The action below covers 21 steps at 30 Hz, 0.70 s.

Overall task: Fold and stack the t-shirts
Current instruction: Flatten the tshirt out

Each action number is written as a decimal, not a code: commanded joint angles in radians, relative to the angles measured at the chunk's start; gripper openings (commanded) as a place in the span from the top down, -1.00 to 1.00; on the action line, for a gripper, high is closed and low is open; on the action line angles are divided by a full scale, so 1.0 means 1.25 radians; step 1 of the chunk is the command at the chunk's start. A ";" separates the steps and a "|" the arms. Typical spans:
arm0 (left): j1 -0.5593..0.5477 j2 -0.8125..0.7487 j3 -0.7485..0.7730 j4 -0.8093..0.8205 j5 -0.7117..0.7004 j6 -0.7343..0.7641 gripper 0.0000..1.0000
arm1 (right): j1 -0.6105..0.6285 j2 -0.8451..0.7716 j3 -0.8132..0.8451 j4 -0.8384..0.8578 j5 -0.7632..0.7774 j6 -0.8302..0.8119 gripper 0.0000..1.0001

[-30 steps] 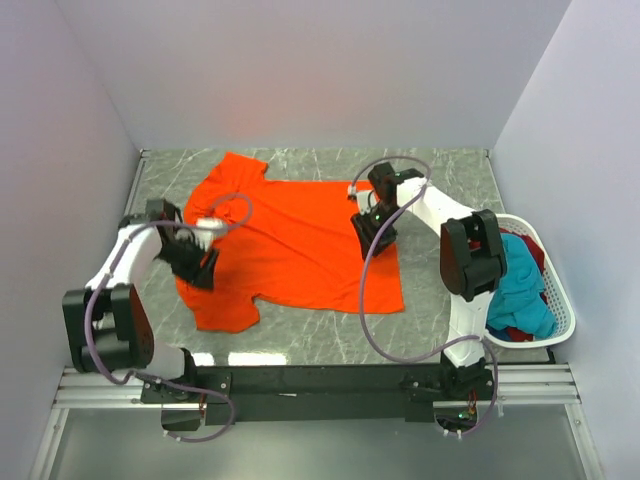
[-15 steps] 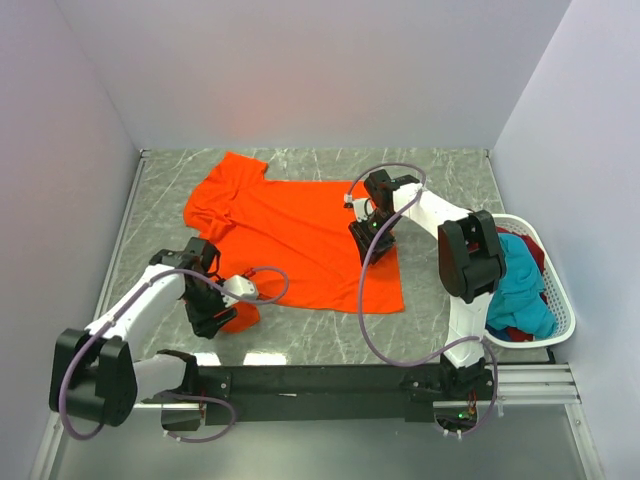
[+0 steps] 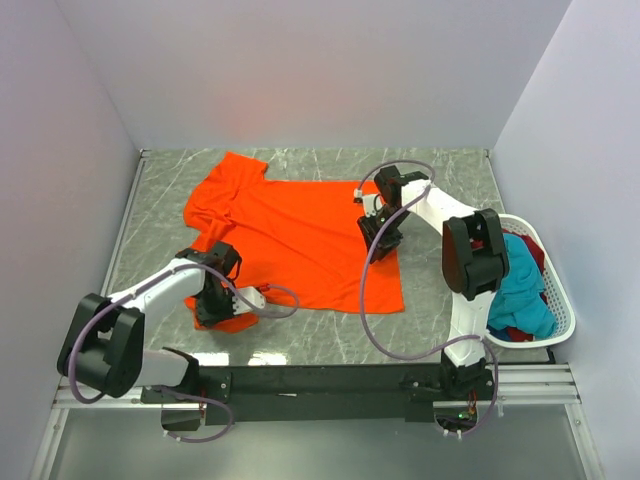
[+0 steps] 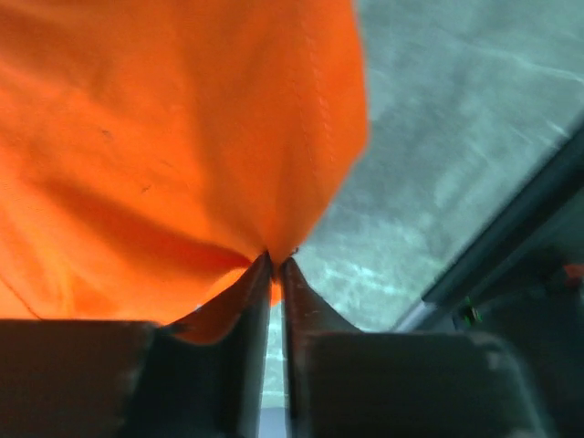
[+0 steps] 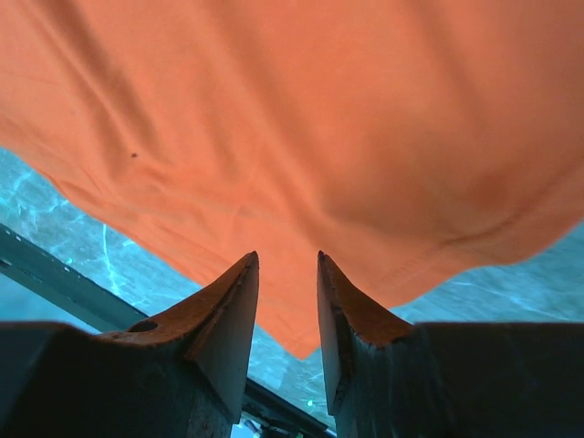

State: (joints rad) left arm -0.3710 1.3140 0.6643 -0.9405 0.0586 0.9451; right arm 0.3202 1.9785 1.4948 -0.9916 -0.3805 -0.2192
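Observation:
A bright orange t-shirt (image 3: pixel 300 235) lies spread flat on the grey marble table (image 3: pixel 440 180). My left gripper (image 3: pixel 214 303) is at the shirt's near-left corner. In the left wrist view its jaws (image 4: pixel 276 259) are pinched together on a fold of the orange cloth (image 4: pixel 182 137). My right gripper (image 3: pixel 386 234) sits at the shirt's right edge. In the right wrist view it (image 5: pixel 287 259) stands open just over the orange hem (image 5: pixel 301 137), with nothing gripped. Other t-shirts, teal (image 3: pixel 522 290) and dark red (image 3: pixel 531 252), are heaped in the basket.
The white plastic basket (image 3: pixel 563 310) stands at the table's right edge, beside the right arm's base. White walls close in the table on three sides. The black rail (image 3: pixel 320 382) carrying the arm bases runs along the near edge.
My left arm swung from the shirt's left sleeve down to its near-left corner, and its jaws closed on the cloth. My right gripper shifted slightly along the right edge.

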 commanded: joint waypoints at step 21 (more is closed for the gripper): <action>0.218 0.169 0.401 -0.199 0.280 0.092 0.17 | -0.033 0.003 0.029 -0.025 -0.029 -0.016 0.22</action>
State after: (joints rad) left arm -0.0895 1.6657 1.2160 -1.1179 0.3481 0.9985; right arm 0.2787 2.0026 1.5314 -1.0145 -0.3973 -0.2268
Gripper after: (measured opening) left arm 0.442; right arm 0.392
